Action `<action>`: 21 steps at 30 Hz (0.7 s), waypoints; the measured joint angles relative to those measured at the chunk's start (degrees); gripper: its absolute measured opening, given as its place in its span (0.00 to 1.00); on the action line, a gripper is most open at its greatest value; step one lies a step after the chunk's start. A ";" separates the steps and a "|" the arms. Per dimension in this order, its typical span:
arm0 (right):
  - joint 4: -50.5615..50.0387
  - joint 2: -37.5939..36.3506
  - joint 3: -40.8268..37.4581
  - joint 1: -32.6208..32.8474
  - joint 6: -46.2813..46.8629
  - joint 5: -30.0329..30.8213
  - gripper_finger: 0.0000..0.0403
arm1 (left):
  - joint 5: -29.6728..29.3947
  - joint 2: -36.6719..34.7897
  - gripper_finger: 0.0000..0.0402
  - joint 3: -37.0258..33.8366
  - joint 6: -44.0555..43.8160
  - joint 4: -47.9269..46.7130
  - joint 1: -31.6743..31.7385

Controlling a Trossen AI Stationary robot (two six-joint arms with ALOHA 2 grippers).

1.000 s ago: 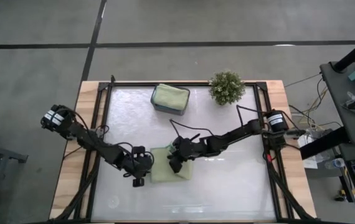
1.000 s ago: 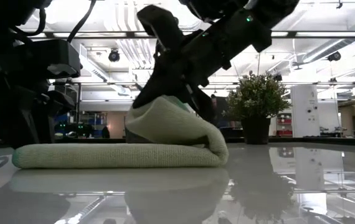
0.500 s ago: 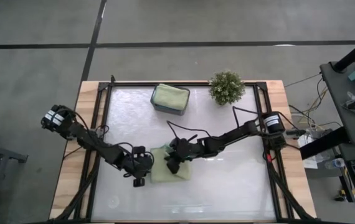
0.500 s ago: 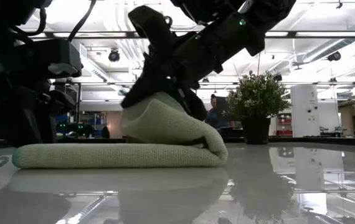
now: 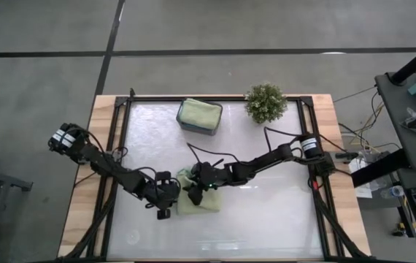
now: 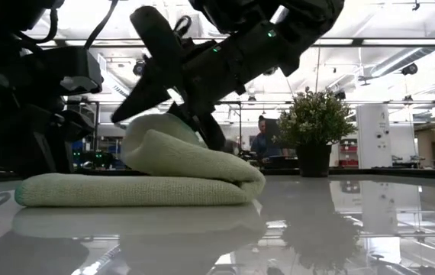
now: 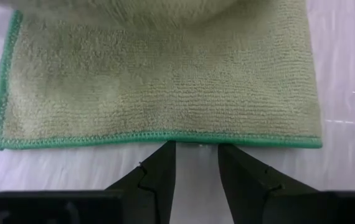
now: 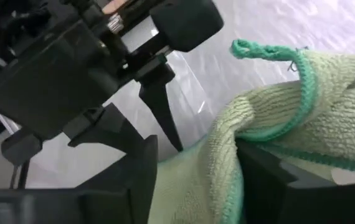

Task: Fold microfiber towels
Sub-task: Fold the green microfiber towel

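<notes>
Risk: right end effector point(image 5: 194, 196), parted around sage towel point(image 5: 202, 202) flap, may snag it; left end effector point(image 7: 193, 168) narrow, empty.

Both grippers point(image 5: 163, 196) point(image 5: 195, 194) at sage green towel point(image 5: 206, 201), mid-table

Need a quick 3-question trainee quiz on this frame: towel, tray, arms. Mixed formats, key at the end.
1. True or false: the green towel on the table lies flat in a single layer.
2. What sits in the dark tray? A) a folded green towel B) an orange towel C) nothing
3. Which end effector is over the doubled-over part of the towel on the table, and where is the other one?

Key
1. False: one side is folded up over the rest.
2. A
3. The right end effector, with the fold between its open fingers. The left end effector sits at the towel's hem, open.
</notes>
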 joint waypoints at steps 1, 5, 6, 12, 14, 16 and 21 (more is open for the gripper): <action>-0.42 0.06 0.50 -0.01 -0.28 -0.08 0.44 | 0.00 0.00 0.26 0.00 0.00 0.13 0.00; -4.95 -0.11 2.11 -0.27 -2.12 1.97 0.51 | 0.04 0.00 0.26 0.00 -0.04 -0.01 0.00; -6.52 -0.13 2.52 -0.33 -2.51 2.80 0.53 | 0.12 0.00 0.26 0.00 -0.04 0.01 0.00; -7.69 -0.09 3.45 -0.25 -3.07 3.23 0.61 | 1.57 -0.02 0.26 0.02 -0.07 0.00 0.00; -7.90 -0.09 3.35 -0.22 -3.89 2.90 0.63 | 1.59 -0.02 0.26 0.02 -0.08 0.00 0.00; -7.97 -0.56 3.30 -0.03 -5.78 2.59 0.64 | 1.65 -0.05 0.26 0.04 -0.55 -0.11 0.00; -12.09 -5.08 3.16 1.96 -12.15 2.91 0.64 | 2.45 -0.09 0.26 0.15 -2.95 -0.98 0.00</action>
